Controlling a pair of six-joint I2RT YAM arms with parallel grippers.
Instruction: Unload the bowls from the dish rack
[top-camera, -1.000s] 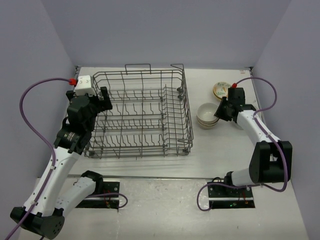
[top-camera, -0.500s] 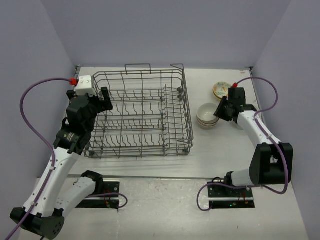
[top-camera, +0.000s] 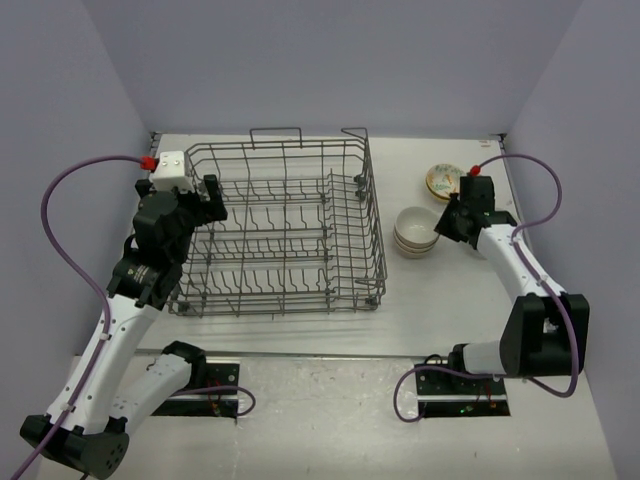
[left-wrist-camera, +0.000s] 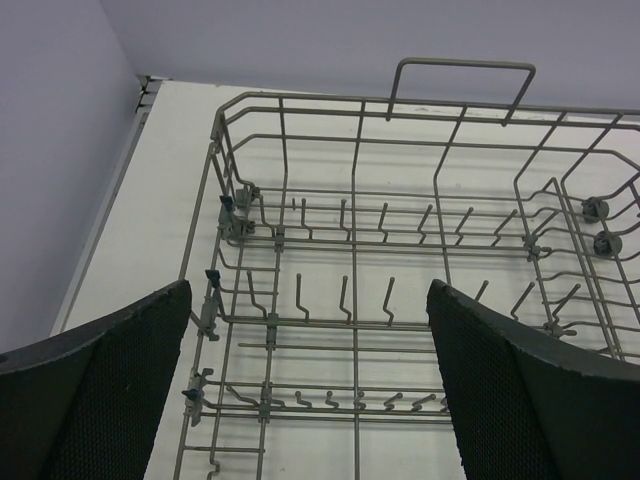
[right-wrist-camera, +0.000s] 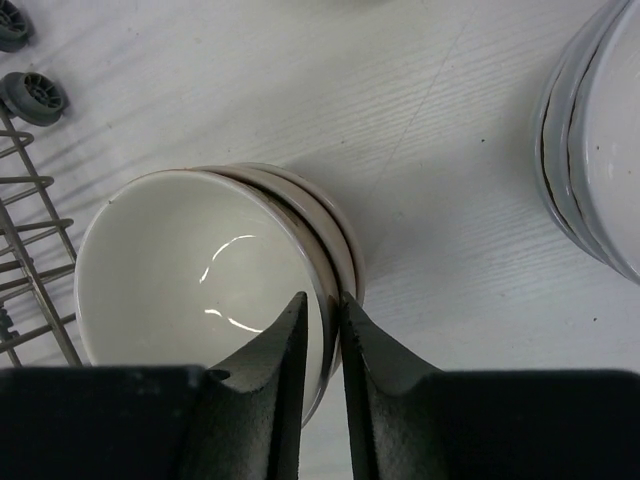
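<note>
The left gripper (top-camera: 207, 193) (left-wrist-camera: 308, 295) hangs at the 9 o'clock rim of the large rectangular grey wire dish rack (top-camera: 285, 147) (left-wrist-camera: 400, 105). Its black textured fingers (left-wrist-camera: 110, 390) are spread wide, holding nothing, with only the rack's upright tines below them. The dish rack stands on the white table (top-camera: 440, 295), left of centre, its looped handle at 12 o'clock.

At the rack's 3 o'clock, just beside its wall, sits a stack of three small beige ceramic bowls with white insides (top-camera: 414, 234) (right-wrist-camera: 345, 235). The right gripper (top-camera: 446, 222) (right-wrist-camera: 322, 300) reaches in from the stack's 3 o'clock. It is pinched onto the rim of the top beige bowl (right-wrist-camera: 190, 265), one finger inside the bowl and the other outside it.

At the stack's 1 o'clock, near the table's far edge, lies a round yellow bowl with a painted inside (top-camera: 443, 179). The right wrist view shows a stack of pale white bowls (right-wrist-camera: 600, 140) at its 3 o'clock edge, apart from the beige stack. Whether the yellow bowl rests on them cannot be told.
</note>
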